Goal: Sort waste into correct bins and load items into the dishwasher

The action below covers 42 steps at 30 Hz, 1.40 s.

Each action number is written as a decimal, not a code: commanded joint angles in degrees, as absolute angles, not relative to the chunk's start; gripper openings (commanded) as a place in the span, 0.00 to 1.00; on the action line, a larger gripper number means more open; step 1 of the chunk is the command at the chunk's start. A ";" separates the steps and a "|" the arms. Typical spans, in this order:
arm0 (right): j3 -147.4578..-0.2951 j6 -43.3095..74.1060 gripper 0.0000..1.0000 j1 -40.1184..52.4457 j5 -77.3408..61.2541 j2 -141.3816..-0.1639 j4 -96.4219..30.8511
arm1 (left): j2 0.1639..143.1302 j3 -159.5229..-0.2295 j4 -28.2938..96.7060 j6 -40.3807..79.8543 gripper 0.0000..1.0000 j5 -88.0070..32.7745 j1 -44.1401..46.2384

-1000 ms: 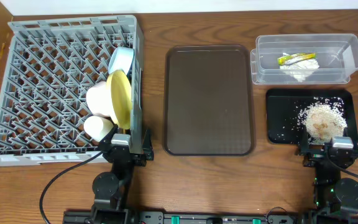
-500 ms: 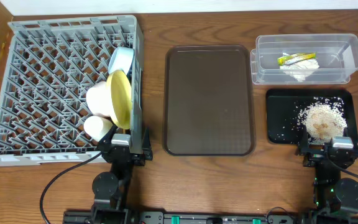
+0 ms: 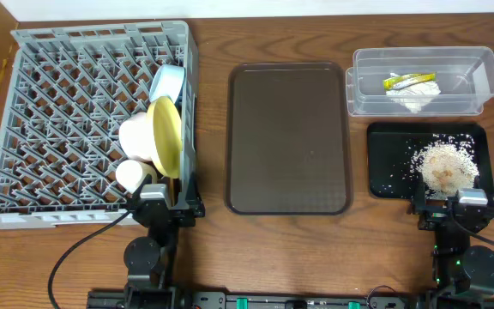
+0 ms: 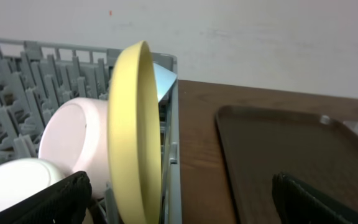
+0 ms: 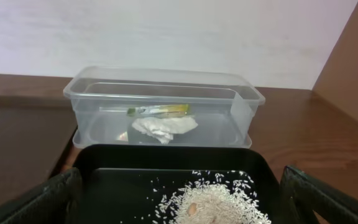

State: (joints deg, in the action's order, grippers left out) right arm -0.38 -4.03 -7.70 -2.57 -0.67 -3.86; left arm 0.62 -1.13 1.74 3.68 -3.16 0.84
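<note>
Two arms sit at the near edge of the worktop. The left end effector [image 4: 180, 200] is spread wide and holds nothing, just in front of the grey dish rack [image 3: 67, 112], which fills the far left corner. The right end effector [image 5: 179, 196] is equally wide and empty, at the near rim of the black tray [image 3: 388, 167] by the right edge.

Along the rack's right wall the pale yellow plate [image 3: 165, 136] stands on edge. The light blue bowl [image 3: 168, 83] is behind it, the pinkish-white bowl [image 3: 134, 136] leans against its left face, and the small white cup [image 3: 133, 175] lies nearest the arm.

Beige food scraps [image 3: 446, 163] are heaped in the black tray, with loose grains scattered around. Beyond it, at the far right corner, the clear tub [image 3: 363, 81] holds the crumpled napkin [image 3: 414, 93] and the yellow-green wrapper [image 3: 399, 81]. The brown serving tray [image 3: 288, 137] lies mid-worktop.
</note>
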 commanded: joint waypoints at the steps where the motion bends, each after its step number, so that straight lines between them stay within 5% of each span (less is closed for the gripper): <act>1: -0.32 -4.56 0.99 -8.19 -2.15 -0.30 -4.14 | 0.08 -0.23 4.05 7.44 0.94 -0.71 0.47; 12: -0.32 -4.56 0.99 -8.19 -2.15 -0.30 -4.14 | 0.08 -0.23 4.14 11.40 0.94 0.40 0.16; 42: -0.32 -4.58 0.99 -8.19 -2.15 -0.30 -4.14 | 0.08 -0.23 3.55 -2.55 0.95 -6.87 0.19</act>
State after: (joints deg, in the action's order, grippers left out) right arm -0.38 -4.03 -7.70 -2.57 -0.69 -3.86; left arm 0.62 -1.19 1.69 -1.48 -4.62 0.43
